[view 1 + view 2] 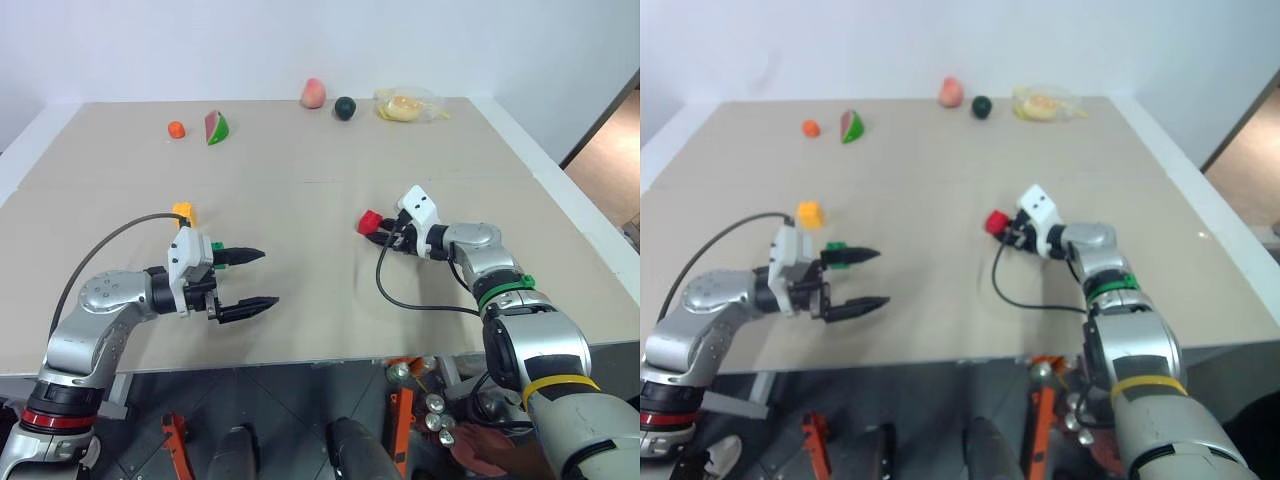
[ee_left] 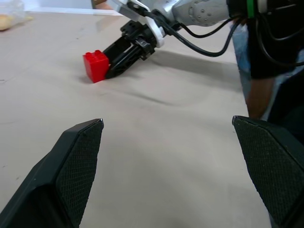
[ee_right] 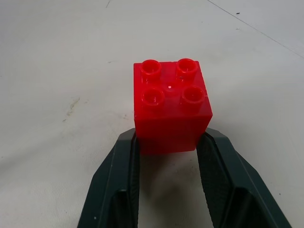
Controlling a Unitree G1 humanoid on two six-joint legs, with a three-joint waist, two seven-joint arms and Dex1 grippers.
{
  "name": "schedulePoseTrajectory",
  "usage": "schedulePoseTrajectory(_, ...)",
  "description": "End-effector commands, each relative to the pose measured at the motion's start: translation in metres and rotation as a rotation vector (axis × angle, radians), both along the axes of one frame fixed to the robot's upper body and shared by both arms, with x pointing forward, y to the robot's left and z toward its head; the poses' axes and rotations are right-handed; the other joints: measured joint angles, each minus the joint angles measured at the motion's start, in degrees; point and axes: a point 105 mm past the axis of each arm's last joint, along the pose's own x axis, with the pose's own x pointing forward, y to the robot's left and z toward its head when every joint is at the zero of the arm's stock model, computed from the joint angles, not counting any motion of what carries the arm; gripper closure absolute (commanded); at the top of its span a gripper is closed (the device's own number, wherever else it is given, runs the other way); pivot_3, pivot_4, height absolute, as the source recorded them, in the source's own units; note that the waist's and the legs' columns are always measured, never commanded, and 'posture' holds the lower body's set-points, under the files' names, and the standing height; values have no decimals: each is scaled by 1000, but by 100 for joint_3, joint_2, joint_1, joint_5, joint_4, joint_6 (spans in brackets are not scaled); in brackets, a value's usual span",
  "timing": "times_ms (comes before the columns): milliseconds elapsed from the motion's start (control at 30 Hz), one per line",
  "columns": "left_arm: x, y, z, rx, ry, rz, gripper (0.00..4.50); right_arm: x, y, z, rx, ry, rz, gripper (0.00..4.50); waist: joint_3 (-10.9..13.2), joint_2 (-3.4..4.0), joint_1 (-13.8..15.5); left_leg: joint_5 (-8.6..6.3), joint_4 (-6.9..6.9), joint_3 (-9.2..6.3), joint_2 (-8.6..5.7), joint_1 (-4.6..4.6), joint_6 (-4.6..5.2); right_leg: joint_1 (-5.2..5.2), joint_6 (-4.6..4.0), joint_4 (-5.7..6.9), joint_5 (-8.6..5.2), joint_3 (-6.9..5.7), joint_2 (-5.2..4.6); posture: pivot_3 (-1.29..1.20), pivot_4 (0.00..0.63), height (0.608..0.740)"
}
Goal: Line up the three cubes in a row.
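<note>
The right gripper (image 3: 167, 147) clamps the red cube (image 3: 171, 104) between its fingertips, arm stretched forward and angled slightly down onto the tabletop (image 1: 320, 200). The left gripper (image 1: 246, 282) hovers level, jaws spread wide and empty, the green cube (image 1: 836, 246) at its upper finger, the yellow cube (image 1: 183, 211) just beyond.

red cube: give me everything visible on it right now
The red cube is a glossy plastic building block with four round studs on top, sitting upright on the tan table, right of centre. The right gripper is shut on it, one black finger against each side near its base. Nothing else touches it; it stands apart from the other cubes.
</note>
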Motion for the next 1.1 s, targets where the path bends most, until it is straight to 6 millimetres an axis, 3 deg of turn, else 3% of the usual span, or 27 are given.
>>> schedulePoseTrajectory(33,-2,4,11,-9,-48,16,0,3,1,13,21,-43,3,3338,0,0,0,0,0,0,0,0,0,0,0,0,0,0,0,0,150,740)
schedulePoseTrajectory(133,-2,9,13,-16,-44,35,0,-1,-1,9,26,-19,25,3338,0,0,-1,0,0,0,0,0,0,0,0,0,0,0,0,0,150,740)
schedulePoseTrajectory(333,-21,18,16,9,1,-25,0,-40,9,5,62,90,355,3338,0,1,-5,0,-1,-4,0,-1,0,2,5,0,-4,-1,1,0,150,740)
schedulePoseTrajectory(567,-29,18,16,105,-4,-119,0,-68,20,3,43,127,537,3338,2,3,-7,2,3,-3,0,10,-1,9,-1,2,2,-2,1,0,150,740)
schedulePoseTrajectory(1100,-28,21,13,55,17,-124,0,-85,34,-16,-65,163,646,3338,2,3,-34,3,4,-1,0,47,0,53,-30,2,-17,-2,1,0,150,740)
